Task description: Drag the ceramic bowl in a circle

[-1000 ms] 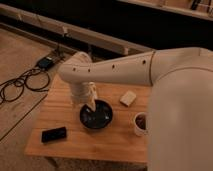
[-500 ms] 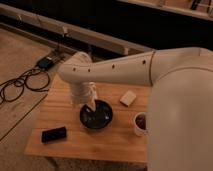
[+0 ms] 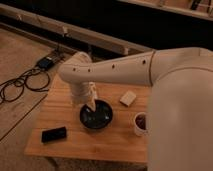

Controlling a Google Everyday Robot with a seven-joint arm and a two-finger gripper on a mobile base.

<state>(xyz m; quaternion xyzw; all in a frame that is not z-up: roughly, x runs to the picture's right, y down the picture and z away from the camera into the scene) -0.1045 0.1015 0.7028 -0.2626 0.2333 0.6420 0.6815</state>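
The ceramic bowl (image 3: pixel 98 118) is round, shallow and glossy black. It sits near the middle of the wooden table (image 3: pixel 65 107). My gripper (image 3: pixel 92 106) comes down from the cream arm and its tip is well above the table, in view over the bowl's back-left rim. The wrist hides that part of the rim. The tip does not touch the bowl's inner surface.
A small black flat object (image 3: pixel 53 134) lies front left of the bowl. A pale block (image 3: pixel 128 98) lies behind it to the right. A white cup with dark contents (image 3: pixel 140 122) stands at the right, against my arm's body. Cables (image 3: pixel 20 87) run across the floor left of the table.
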